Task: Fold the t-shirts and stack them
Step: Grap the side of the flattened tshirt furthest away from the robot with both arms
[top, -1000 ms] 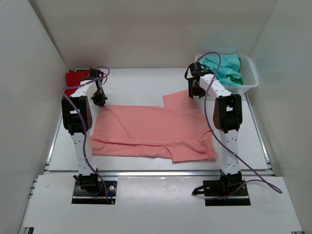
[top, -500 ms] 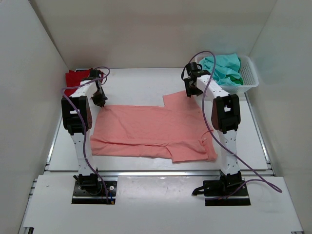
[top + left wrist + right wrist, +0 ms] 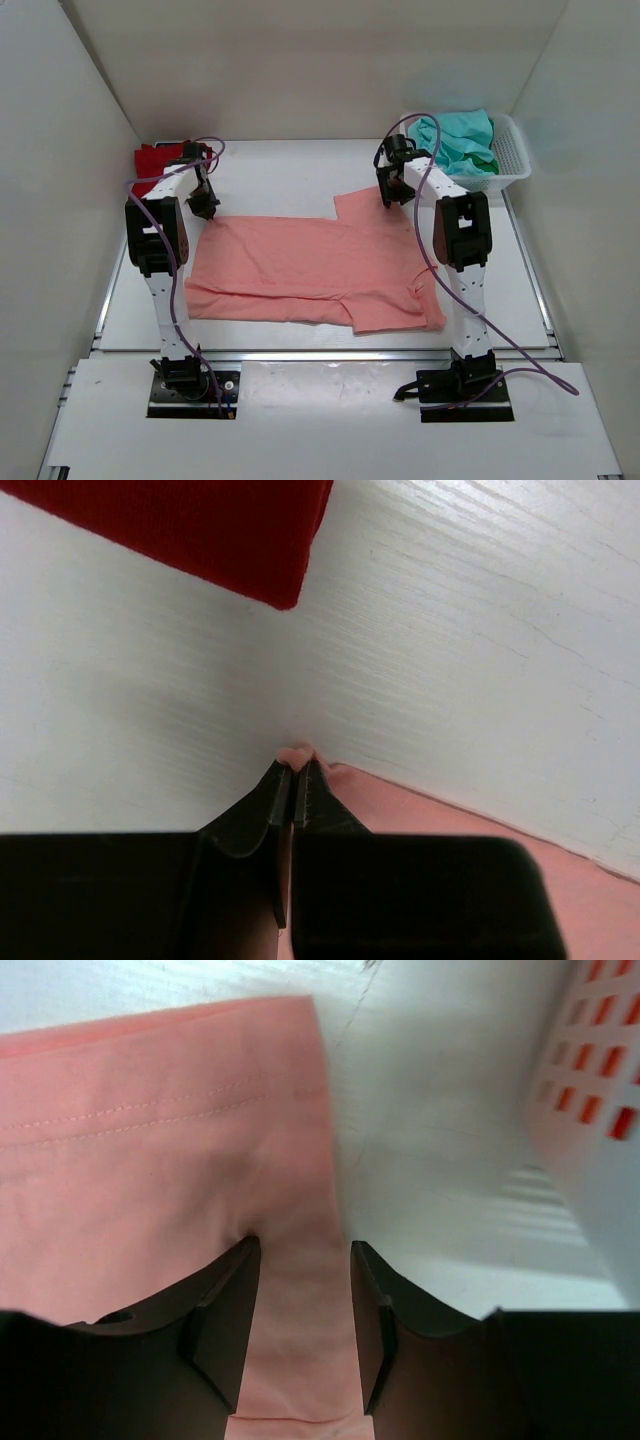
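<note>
Salmon-pink shirt [image 3: 310, 270] lies spread flat mid-table, collar end toward the right arm, one sleeve sticking out toward the far side near the right gripper and the other at the near right corner. Left gripper [image 3: 297, 768] is pinched tight on the shirt's far left corner, with a small nub of pink cloth showing between the tips. That corner sits at table [image 3: 290, 165] level or barely off it, can't tell which.

Right gripper [image 3: 303, 1252] has its fingers spread moderately wide, straddling the edge strip of the far sleeve. Pink cloth runs between the fingers, nothing clamped. The sleeve's stitched hem is visible just left of the fingers in the right wrist view.

Red shirt [image 3: 155, 160] is folded at the far left corner of the table, just beyond the left gripper, apart from the pink one. Teal shirt [image 3: 460, 140] is bunched in the white basket [image 3: 515, 165] at the far right, spilling a bit over the rim. The basket stands just beside the right gripper.
</note>
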Controlling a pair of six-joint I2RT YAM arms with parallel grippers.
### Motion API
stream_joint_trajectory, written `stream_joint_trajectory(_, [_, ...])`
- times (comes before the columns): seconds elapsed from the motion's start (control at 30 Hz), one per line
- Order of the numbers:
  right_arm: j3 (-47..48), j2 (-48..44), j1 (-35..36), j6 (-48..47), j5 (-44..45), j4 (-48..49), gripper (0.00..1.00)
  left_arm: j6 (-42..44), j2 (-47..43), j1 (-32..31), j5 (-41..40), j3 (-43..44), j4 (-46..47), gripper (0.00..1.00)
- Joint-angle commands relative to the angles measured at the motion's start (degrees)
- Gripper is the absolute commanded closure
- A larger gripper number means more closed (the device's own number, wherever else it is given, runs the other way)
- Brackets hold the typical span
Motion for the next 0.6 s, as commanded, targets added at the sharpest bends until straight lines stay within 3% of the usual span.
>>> stream_joint_trajectory(0.0, [-1.1, 0.8, 0.0, -0.4, -2.1, 0.2, 0.61, 0.2, -0.5, 0.6, 0.9, 0.1, -3.0, 0.94])
stream_joint_trajectory(0.1, [-1.3, 1.5, -0.3, -0.4, -4.0, -0.3, 0.61, 0.2, -0.5, 0.8, 0.9, 0.1, -2.9, 0.94])
stream_joint_trajectory(0.13, [-0.7, 2.3, -0.8, 1.6, -4.9, -1.0, 0.7, 0.2, -0.7, 0.8, 1.2, -0.1, -3.0, 0.94])
stream_joint_trajectory(0.17, [-0.7, 2.3, -0.3, 1.7, -4.9, -1.1, 0.71, 0.2, -0.7, 0.8, 1.2, -0.1, -3.0, 0.94])
stream_joint_trajectory(0.2, [-0.5, 2.2, -0.6, 1.9, -4.8, -1.2, 0.8, 0.2, -0.6, 0.9, 1.1, -0.3, -2.6, 0.94])
stream_joint_trajectory(0.33, [-0.4, 1.7, -0.7, 2.4, -5.0, -0.6, 0.98, 0.0, -0.8, 0.7, 1.6, -0.9, -2.3, 0.95])
stream_joint_trajectory(0.57, [1.9, 0.3, -1.4, 3.2, -7.0, 1.3, 1.0, 0.4, -0.9, 0.7, 2.0, -1.0, -2.2, 1.0])
